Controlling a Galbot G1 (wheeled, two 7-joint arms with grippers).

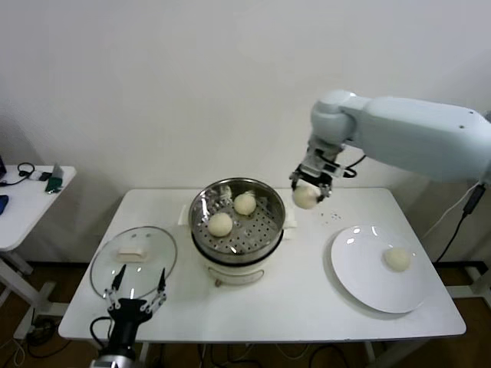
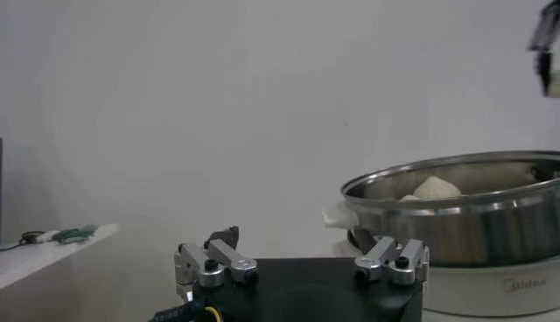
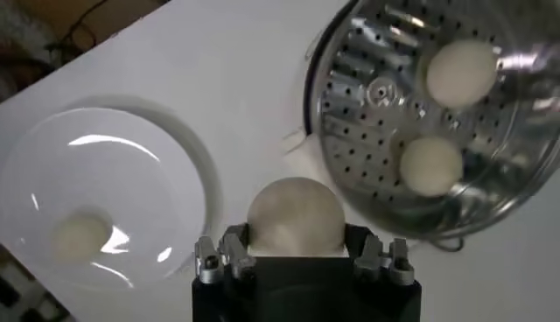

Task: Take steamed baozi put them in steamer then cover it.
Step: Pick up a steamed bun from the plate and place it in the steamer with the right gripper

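My right gripper [image 1: 308, 190] is shut on a cream-white baozi [image 1: 305, 197] and holds it in the air just right of the steamer [image 1: 270, 239]. The right wrist view shows this baozi [image 3: 295, 217] wedged between the fingers, beside the steamer's rim. Two baozi [image 1: 245, 203] [image 1: 220, 224] lie on the perforated tray. Another baozi [image 1: 397, 258] rests on the white plate [image 1: 360, 268]. The glass cover [image 1: 134, 261] lies flat on the table left of the steamer. My left gripper [image 1: 140, 277] stands open at the cover's front edge, holding nothing.
A small side table [image 1: 31, 192] with cables stands far left. The steamer sits on its cream base at the table's middle. In the left wrist view the steamer [image 2: 472, 219] rises just beyond my left gripper [image 2: 304, 255].
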